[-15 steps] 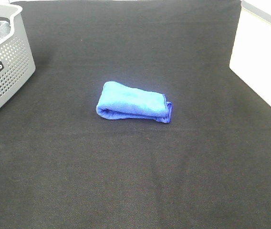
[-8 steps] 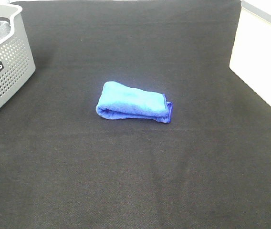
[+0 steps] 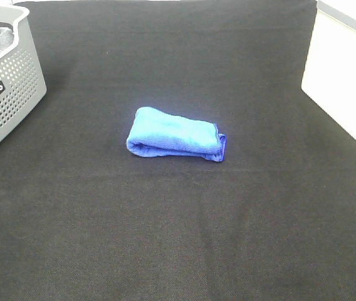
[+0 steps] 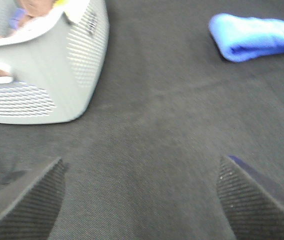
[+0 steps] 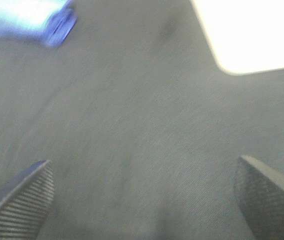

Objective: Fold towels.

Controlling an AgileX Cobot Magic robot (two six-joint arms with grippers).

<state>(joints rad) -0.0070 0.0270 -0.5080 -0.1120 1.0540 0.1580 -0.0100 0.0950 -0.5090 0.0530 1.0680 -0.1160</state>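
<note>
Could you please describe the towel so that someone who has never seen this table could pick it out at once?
A black cloth covers the whole table, with a perforated grey basket at its far left corner. Near the middle of the cloth, apart from the basket, lies the blue towel, folded into a compact bundle. It is the only bright blue thing there, lying alone on the cloth.
</note>
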